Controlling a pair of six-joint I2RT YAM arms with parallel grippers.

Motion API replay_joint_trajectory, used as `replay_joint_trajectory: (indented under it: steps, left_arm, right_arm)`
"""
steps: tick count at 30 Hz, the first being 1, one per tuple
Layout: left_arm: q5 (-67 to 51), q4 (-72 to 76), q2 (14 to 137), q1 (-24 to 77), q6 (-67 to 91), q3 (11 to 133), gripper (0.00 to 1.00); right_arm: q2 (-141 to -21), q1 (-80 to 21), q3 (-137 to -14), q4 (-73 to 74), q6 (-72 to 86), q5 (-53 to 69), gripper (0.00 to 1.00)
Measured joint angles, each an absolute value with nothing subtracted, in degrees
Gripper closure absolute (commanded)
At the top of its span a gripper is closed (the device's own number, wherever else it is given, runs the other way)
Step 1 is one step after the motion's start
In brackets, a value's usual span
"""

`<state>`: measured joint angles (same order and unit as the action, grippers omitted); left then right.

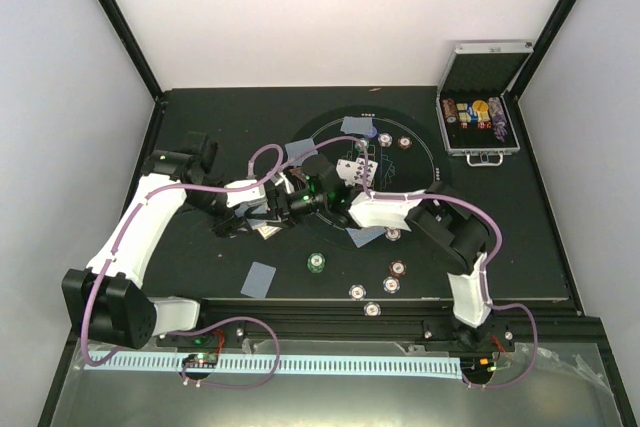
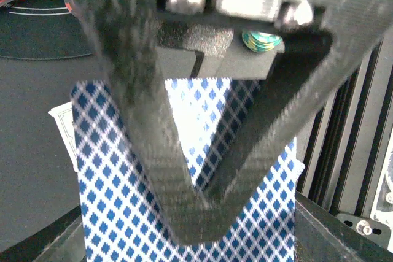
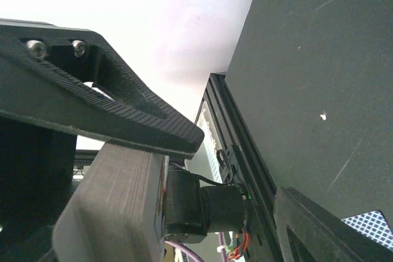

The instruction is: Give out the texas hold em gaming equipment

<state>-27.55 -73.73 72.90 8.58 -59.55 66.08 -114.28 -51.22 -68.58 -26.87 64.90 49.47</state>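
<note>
Left claw (image 2: 196,213) clamped shut on stack of blue-checked cards (image 2: 123,182), left of tabletop centre, single card (image 1: 262,278) face down near front edge, green chip (image 1: 316,262) just right of it, right claw (image 3: 238,165) jaws apart, nothing between, red-brown chips (image 1: 398,269) toward front edge.

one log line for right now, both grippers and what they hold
left gripper: shut on playing cards | right gripper: open, nothing seen in it | green chip: flat on table, ungripped
</note>
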Motion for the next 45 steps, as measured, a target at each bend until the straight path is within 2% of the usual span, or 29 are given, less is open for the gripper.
replay_joint_trajectory:
  steps: [7, 28, 40, 45]
  left_arm:
    - [-27.70, -73.56, 72.99, 8.62, -59.55, 66.08, 0.98]
    - [-27.49, -73.54, 73.14, 8.62, -59.51, 66.02, 0.98]
    - [-27.20, -73.54, 73.14, 8.62, -59.51, 65.98, 0.98]
    - [-27.22, -73.54, 73.12, 8.62, -59.51, 65.98, 0.98]
  right_arm:
    - [-111.24, -49.52, -67.68, -22.06, 60.77, 49.65, 0.42]
    - [-103.94, -48.36, -66.94, -12.43, 55.55, 47.92, 0.98]
    - [-100.27, -45.91, -66.94, -2.81, 49.01, 46.48, 0.99]
    - [-98.61, -40.60, -70.04, 11.35, 38.68, 42.70, 0.99]
